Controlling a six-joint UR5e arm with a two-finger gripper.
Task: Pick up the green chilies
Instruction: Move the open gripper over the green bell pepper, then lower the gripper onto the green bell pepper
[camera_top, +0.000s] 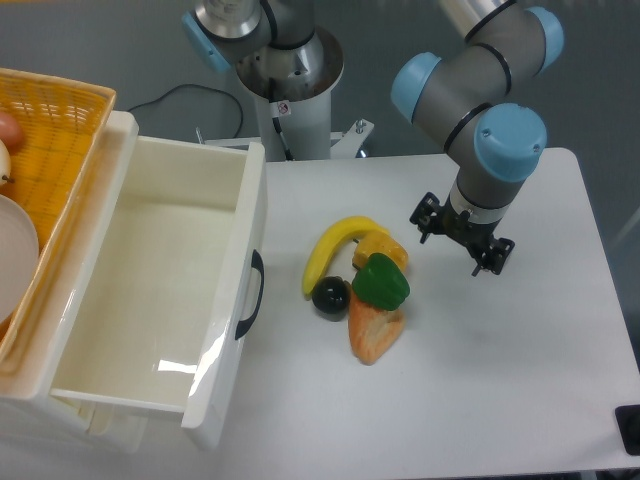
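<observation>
Glossy bright green chunky toy chilies (381, 281) sitting mid-table in fruit cluster, touching yellow bell pepper, resting on orange carrot-like piece (375, 330). Black two-finger gripper (461, 243) hovering just right of chilies, slightly farther back; fingers spread wide open. Chilies' long axis unclear.

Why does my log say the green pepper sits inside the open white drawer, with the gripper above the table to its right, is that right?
Not quite. The green pepper is not in the white drawer; it lies on the table in the pile with the banana and black ball. The rest holds: the camera view shows the drawer open and the gripper above the table to the pepper's right.
</observation>
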